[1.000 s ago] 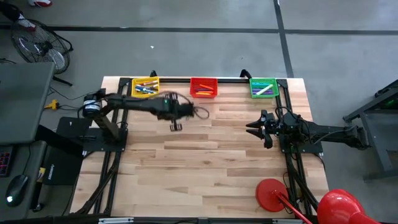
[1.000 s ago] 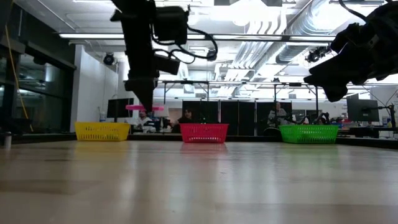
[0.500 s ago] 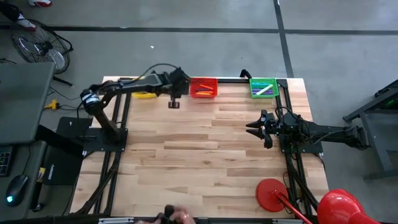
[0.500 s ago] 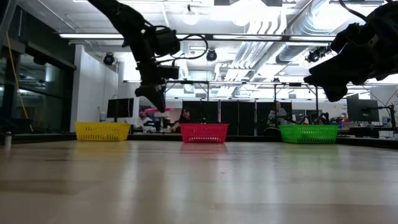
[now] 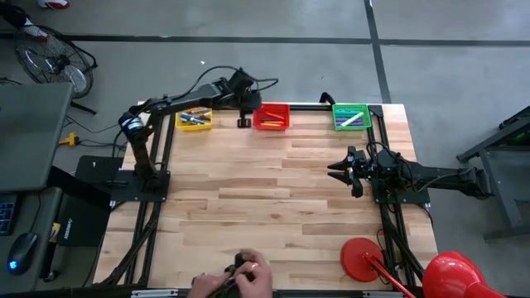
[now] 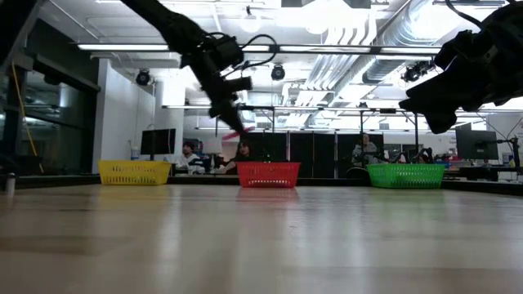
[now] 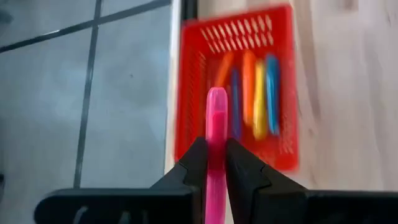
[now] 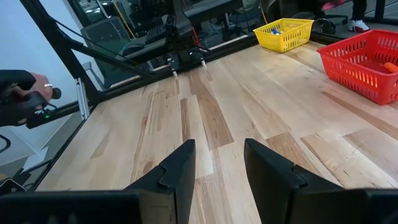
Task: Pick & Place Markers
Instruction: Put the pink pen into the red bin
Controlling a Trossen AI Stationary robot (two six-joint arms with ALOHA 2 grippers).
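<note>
High view: left gripper [image 5: 243,122] reaches to the far edge of the table [image 5: 281,207], about 11 o'clock from table centre, in the gap between yellow basket [image 5: 194,117] and red basket [image 5: 271,117], just beside the red one. Markers show in all three baskets; green basket [image 5: 350,116] sits at 1 o'clock. Right gripper [image 5: 338,171] waits at 3 o'clock, well apart from the baskets. A person's hand [image 5: 248,277] shows at 6 o'clock by the near table edge.

Low view: left gripper [image 6: 233,129] hangs above and slightly left of the red basket [image 6: 268,174], with a pink marker [image 6: 238,132] tilted at its tip. Yellow basket [image 6: 134,171] at 9 o'clock, green basket [image 6: 406,175] at 3 o'clock. Right arm [image 6: 458,77] is up at 2 o'clock, fingers hard to make out here.

Left wrist view: fingers [image 7: 239,174] clamped on the pink marker [image 7: 216,143], which sticks out toward the red basket [image 7: 189,112]. Inside that basket lie orange, blue and yellow markers [image 7: 252,93], side by side.

Right wrist view: fingers [image 8: 268,171] apart, nothing between them, bare table [image 8: 205,118] beyond. Red basket [image 8: 364,68] and yellow basket [image 8: 285,34] lie farther off; a person's hand [image 8: 25,84] holds a dark handle past the table edge.
</note>
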